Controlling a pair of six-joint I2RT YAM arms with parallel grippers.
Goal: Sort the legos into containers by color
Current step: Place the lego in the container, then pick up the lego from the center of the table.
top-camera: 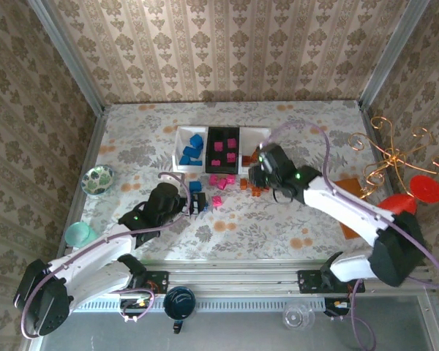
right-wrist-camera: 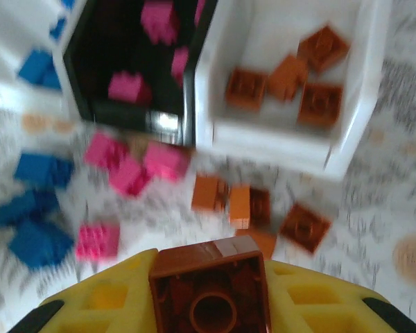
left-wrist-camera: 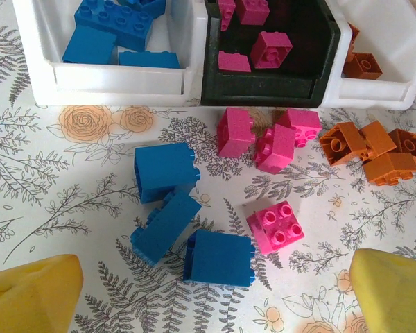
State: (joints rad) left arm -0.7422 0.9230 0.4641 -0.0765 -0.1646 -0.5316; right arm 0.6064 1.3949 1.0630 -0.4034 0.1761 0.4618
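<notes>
Since the black tray (top-camera: 212,139) sat mid-row, I used it as reference.

Top view: the left white tray (top-camera: 181,135) touched its left wall and had blue bricks (top-camera: 192,148) inside. The right white tray (top-camera: 252,139) touched its right wall. Loose legos (top-camera: 219,181) lay on the bench (top-camera: 314,139) just in front of the black tray, blue to the left, pink centre, orange-brown to the right. The right end effector (top-camera: 257,178) hung in front-right of the black tray, the left end effector (top-camera: 199,203) in front-left.

Left wrist view: left jaws stood wide apart with nothing gripped. Three loose blue bricks (left-wrist-camera: 165,173) lay in front of the black tray's left corner, the nearest roughly between the fingers.

Right wrist view (blurred): the right end effector was clamped on one orange-brown brick (right-wrist-camera: 209,274), hollow underside to camera. It was held off the bench, in front of the right white tray, which held several of that colour.

Handling, my read: the bricks looked light, rigid and slick, not fragile. Pinch across two flat opposite walls, not studs or corners, or they'll twist out.
</notes>
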